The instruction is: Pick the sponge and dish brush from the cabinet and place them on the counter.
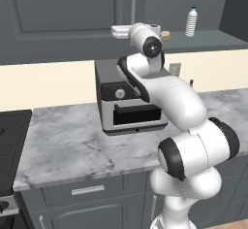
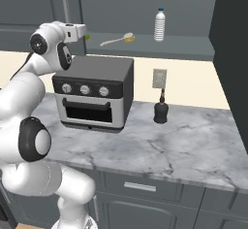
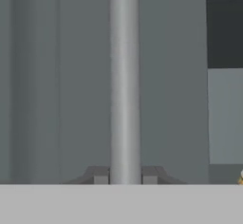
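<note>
My gripper (image 3: 125,178) is shut on the slim metal handle (image 3: 124,80) of the cabinet's closed left door (image 1: 63,5), one fingertip on each side of the bar. The cabinet's right side stands open. On its grey shelf (image 2: 145,46) lies the dish brush (image 2: 117,40), with its cream handle pointing left and its tan head to the right. Just right of my hand a small green and yellow sliver (image 2: 87,36) peeks out; it looks like the sponge, mostly hidden. The marbled counter (image 2: 184,145) runs below.
A clear bottle (image 2: 159,25) stands on the shelf right of the brush. A toaster oven (image 2: 94,94) sits on the counter under my hand, with a dark dispenser (image 2: 161,110) beside it. The open right door (image 2: 232,53) juts out. The black stovetop (image 1: 9,140) lies far left.
</note>
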